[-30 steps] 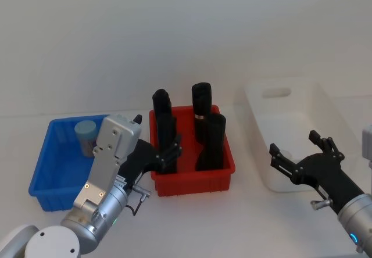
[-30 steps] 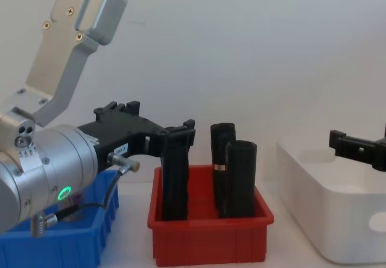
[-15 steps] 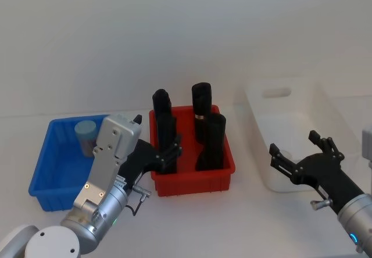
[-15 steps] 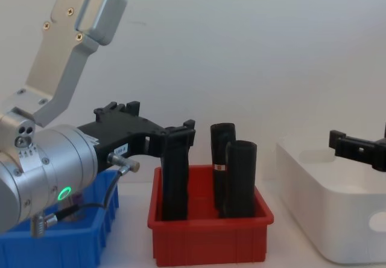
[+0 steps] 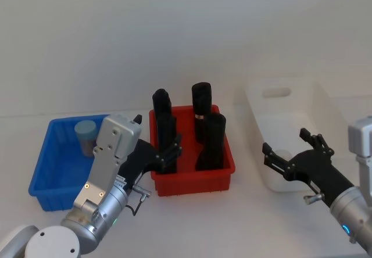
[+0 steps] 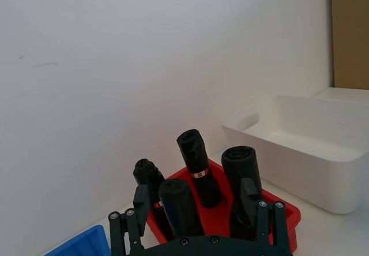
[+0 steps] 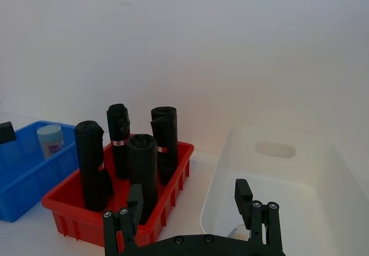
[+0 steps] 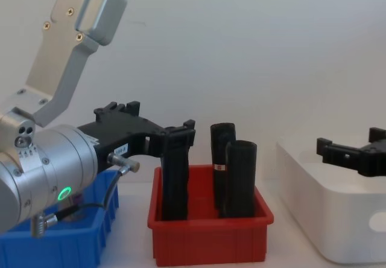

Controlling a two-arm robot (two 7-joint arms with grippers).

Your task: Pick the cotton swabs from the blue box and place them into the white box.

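Observation:
One cotton swabs tub (image 5: 85,136), clear with a pale grey-blue lid, stands at the back of the blue box (image 5: 43,174) on the left; the right wrist view also shows the tub (image 7: 50,140) in the blue box (image 7: 20,178). My left gripper (image 5: 156,139) hovers open between the blue box and the red bin, with nothing in it; its fingers (image 6: 141,201) stand wide apart. On the right stands the white box (image 5: 334,115). Above its near left corner my right gripper (image 5: 285,142) is open and holds nothing, its fingers (image 7: 242,195) spread over the white box (image 7: 323,169).
A red bin (image 5: 195,182) with several tall black cylinders (image 5: 201,104) sits between the two boxes, right in front of the left gripper. A plain white wall stands behind. The white table in front of the bins is bare.
My right gripper has shifted a little to the left, over the white box's near left corner. The left arm, the tub and the bins have not moved.

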